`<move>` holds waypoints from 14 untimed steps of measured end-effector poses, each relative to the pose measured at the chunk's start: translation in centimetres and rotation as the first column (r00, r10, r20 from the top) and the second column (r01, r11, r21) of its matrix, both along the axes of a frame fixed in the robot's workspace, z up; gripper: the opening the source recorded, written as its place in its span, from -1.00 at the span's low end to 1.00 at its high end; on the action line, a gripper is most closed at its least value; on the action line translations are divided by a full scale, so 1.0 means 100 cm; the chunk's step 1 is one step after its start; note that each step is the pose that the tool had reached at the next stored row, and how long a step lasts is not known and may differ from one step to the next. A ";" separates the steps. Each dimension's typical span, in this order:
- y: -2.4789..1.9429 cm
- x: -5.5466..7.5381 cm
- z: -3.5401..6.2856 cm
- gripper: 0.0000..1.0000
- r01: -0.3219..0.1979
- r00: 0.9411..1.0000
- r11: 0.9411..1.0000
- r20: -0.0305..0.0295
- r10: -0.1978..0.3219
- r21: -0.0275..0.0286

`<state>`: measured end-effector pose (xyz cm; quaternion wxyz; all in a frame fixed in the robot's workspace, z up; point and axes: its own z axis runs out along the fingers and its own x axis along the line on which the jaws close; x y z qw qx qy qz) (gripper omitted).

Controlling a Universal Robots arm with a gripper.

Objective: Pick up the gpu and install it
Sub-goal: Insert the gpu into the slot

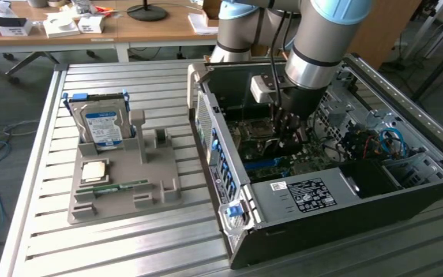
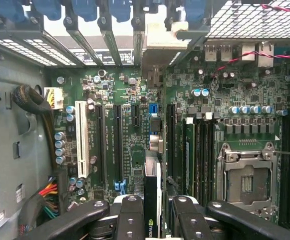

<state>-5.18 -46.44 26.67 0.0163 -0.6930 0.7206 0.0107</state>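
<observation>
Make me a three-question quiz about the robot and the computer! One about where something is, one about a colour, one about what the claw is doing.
1. Where is the robot's black gripper compared with the open black computer case?
A) beside it
B) underneath it
C) reaching down inside it

2. What colour is the label on the silver boxy hard drive standing in the grey plastic tray?
A) blue and white
B) red
C) yellow

3. What are the gripper's fingers doing?
A) spread wide, empty
B) closed on the gpu, a thin flat card
C) squeezed together, empty

Answers: 1 C, it hangs within the case walls. 2 A, both colours show. 3 B, the wrist view shows the card pinched between them.
</observation>
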 end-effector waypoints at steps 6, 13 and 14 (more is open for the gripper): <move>-0.0001 -0.001 -0.0034 -0.47 -0.005 1.000 1.000 0.000 0.005 0.000; 0.0000 -0.003 -0.0042 -0.47 -0.015 1.000 1.000 0.002 0.015 0.000; 0.0000 -0.003 -0.0043 -0.47 -0.016 1.000 1.000 0.002 0.016 0.000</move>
